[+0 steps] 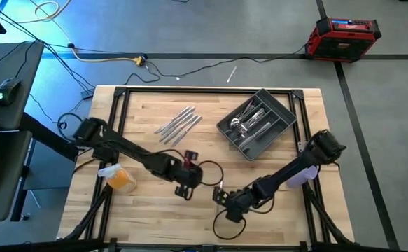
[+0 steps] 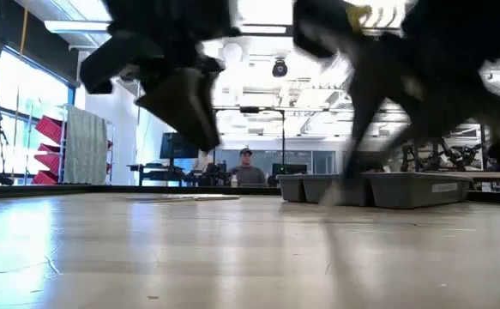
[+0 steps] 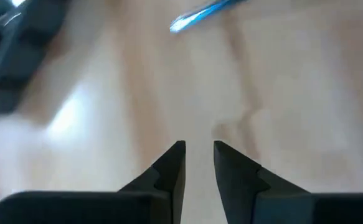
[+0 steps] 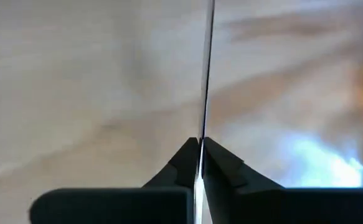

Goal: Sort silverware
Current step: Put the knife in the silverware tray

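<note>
Several pieces of silverware [image 1: 178, 124] lie side by side on the wooden table at the far middle. More pieces lie in the dark grey tray [image 1: 257, 123] at the far right. My right gripper [image 1: 224, 201] is near the table's near edge, shut on one slim silver piece [image 4: 206, 74], which I see edge-on. My left gripper [image 1: 188, 183] is just to its left, above the table. Its fingers [image 3: 169, 168] are open with only bare wood between them. A blurred shiny piece [image 3: 200, 15] shows beyond them. My right gripper pinches the slim silver piece between its two fingers partway along, with its flat sides against the pads. The piece runs on straight past the fingertips, along the fingers. The fingers slant down toward the table. Whether its far end touches the wood I cannot tell.
An orange and yellow object [image 1: 120, 176] lies at the table's left edge. A pale object [image 1: 303, 175] is under my right arm at the right edge. A person [image 2: 246, 172] sits in the room beyond the far edge. Bare wood lies between the two grippers and the silverware.
</note>
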